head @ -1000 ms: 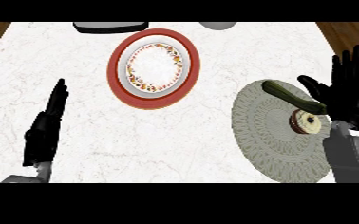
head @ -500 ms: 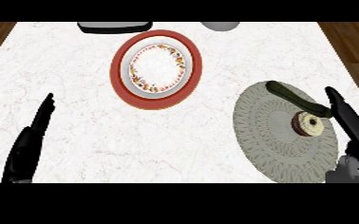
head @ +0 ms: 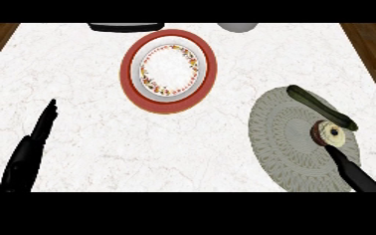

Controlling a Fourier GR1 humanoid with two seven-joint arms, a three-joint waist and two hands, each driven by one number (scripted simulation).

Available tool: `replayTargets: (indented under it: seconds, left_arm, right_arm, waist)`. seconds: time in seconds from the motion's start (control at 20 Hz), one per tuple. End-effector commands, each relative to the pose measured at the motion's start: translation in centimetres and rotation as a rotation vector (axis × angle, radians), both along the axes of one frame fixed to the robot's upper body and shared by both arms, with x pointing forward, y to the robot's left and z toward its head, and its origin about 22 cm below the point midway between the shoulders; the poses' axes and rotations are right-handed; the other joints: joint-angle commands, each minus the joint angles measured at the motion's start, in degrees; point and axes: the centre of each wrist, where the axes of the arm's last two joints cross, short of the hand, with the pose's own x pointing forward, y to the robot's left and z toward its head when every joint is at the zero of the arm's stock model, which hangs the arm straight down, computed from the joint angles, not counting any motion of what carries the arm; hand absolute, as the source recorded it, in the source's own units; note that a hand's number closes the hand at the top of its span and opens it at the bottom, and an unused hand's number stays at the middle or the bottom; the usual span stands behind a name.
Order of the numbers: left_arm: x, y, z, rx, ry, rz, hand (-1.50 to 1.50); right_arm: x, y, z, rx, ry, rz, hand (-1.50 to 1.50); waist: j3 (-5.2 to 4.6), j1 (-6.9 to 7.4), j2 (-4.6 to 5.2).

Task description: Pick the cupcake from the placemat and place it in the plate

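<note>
The cupcake, brown with a pale top, lies on the right part of the round grey placemat at the counter's right. A white plate with a flowered ring stands on a red underplate at upper middle, holding nothing. My right hand comes in from the lower right, fingers straight, its tip just below the cupcake and close to it. Low at the left edge my left hand rests open, fingers pointing up, far from both.
A dark green long vegetable lies slanted on the placemat's upper right, just above the cupcake. A dark object and a grey bowl sit at the counter's far edge. Brown wood shows past both top corners.
Both hands have sunk toward the lower edge. The right hand went from beside and above the cupcake to just below it. Cupcake and plate have not moved.
</note>
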Motion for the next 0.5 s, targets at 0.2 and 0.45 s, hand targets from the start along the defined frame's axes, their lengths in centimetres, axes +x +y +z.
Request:
replayTargets:
  seconds: [0.2, 0.45]
  left_arm:
    - [0.0, 0.3, 0.9, 0.009, 0.004, -0.015, 0.00]
    - [0.5, -0.2, 0.4, -0.007, 0.014, -0.034, 0.00]
  right_arm:
    - [-2.6, -4.1, 4.2, 0.021, 0.399, 0.072, -1.50]
    - [0.1, -5.4, 8.1, 0.052, 0.550, 0.128, -1.50]
  waist:
    - [0.02, 1.18, 0.37]
    - [0.15, 1.81, 0.46]
